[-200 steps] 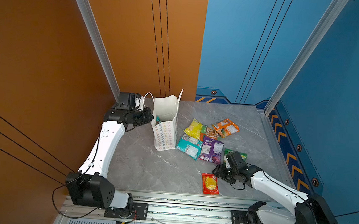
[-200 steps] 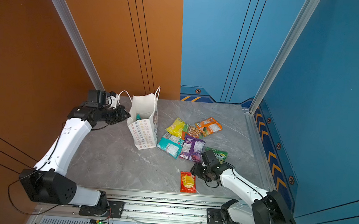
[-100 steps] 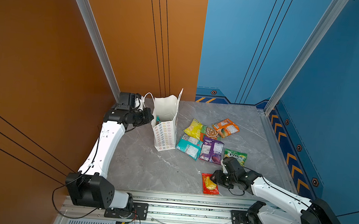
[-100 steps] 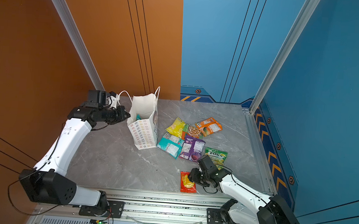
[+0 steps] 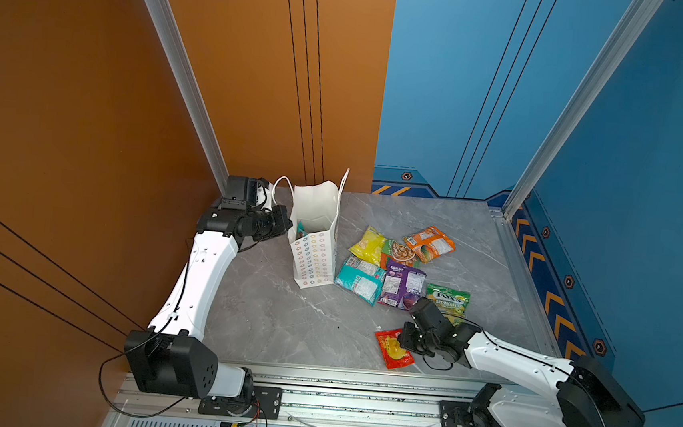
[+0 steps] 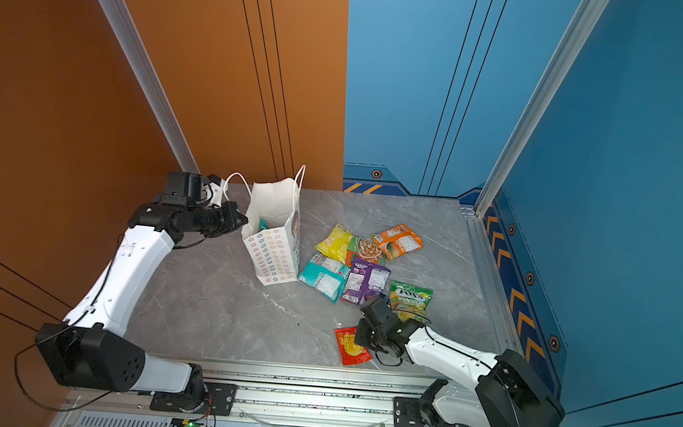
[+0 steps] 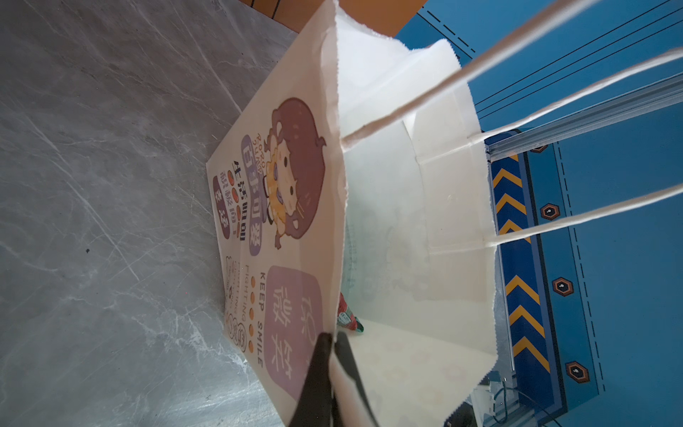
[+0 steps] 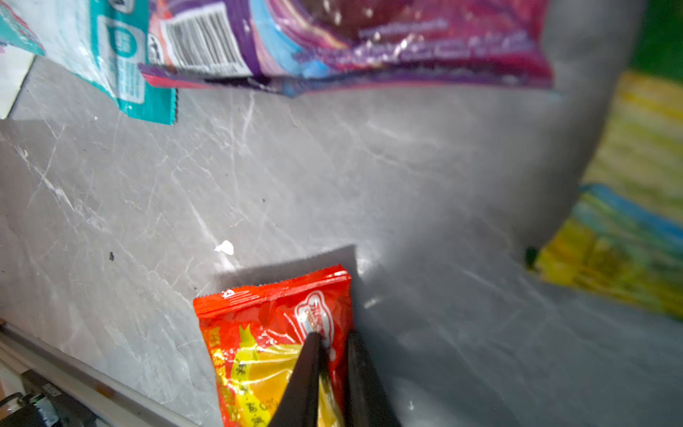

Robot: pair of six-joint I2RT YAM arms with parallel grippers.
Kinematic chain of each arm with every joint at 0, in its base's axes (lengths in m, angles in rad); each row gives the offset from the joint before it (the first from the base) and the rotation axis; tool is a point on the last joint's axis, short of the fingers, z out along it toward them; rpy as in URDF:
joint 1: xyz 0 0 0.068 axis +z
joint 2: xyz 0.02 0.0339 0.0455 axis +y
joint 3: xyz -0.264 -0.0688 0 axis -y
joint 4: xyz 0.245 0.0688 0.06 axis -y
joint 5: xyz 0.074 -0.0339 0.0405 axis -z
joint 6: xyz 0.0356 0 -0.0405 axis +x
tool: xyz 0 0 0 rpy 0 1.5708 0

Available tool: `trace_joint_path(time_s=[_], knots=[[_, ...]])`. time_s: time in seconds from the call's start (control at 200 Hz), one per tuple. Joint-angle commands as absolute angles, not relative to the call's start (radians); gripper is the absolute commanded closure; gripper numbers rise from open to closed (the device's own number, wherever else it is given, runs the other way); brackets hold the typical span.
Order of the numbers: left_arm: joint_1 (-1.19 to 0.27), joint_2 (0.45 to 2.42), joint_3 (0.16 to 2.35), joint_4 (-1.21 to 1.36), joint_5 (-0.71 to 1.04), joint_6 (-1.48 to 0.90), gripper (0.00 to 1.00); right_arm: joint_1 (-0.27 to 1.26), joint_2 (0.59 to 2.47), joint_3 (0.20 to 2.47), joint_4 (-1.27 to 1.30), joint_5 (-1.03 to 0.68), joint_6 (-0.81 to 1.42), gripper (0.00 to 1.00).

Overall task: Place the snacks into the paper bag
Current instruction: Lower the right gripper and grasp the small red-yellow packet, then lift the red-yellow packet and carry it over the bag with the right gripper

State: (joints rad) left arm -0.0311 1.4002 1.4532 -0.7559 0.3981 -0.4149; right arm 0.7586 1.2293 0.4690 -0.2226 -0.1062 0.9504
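Paper bag: white with cord handles, upright and open, standing toward the far left corner of the counter. One packet is partly visible inside.

Left end effector: fingers pinched shut on the bag's side wall at the rim, one inside and one outside.

Loose on the counter:
- Mid-counter, an overlapping cluster just beside the bag: yellow packet, nut-print packet, orange packet, teal packet, purple packet.
- Toward the right edge: green packet.
- Lying apart, near the front edge: red packet.

Right end effector: low over the counter, fingers narrow, gripping the red packet's side edge.
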Motion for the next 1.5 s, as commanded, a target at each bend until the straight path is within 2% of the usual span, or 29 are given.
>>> trace_joint_path(time_s=[0.0, 0.09, 0.385, 0.551, 1.051, 1.492], knots=[[-0.025, 1.370, 1.440, -0.772, 0.428, -0.405, 1.00, 0.757, 1.276, 0.467, -0.302, -0.038, 0.941, 0.92], [-0.025, 1.370, 1.439, -0.772, 0.428, -0.405, 1.00, 0.758, 1.267, 0.493, -0.320, -0.034, 0.925, 1.00], [-0.021, 1.371, 1.443, -0.772, 0.429, -0.403, 1.00, 0.733, 1.147, 0.685, -0.446, -0.015, 0.863, 1.00], [-0.023, 1.372, 1.444, -0.772, 0.433, -0.404, 1.00, 0.709, 1.154, 0.843, -0.480, -0.011, 0.790, 1.00], [-0.018, 1.370, 1.447, -0.772, 0.446, -0.406, 1.00, 0.745, 1.410, 1.445, -0.347, -0.069, 0.597, 1.00], [-0.018, 1.373, 1.451, -0.771, 0.443, -0.412, 1.00, 0.816, 1.768, 1.971, -0.331, -0.141, 0.517, 1.00]])
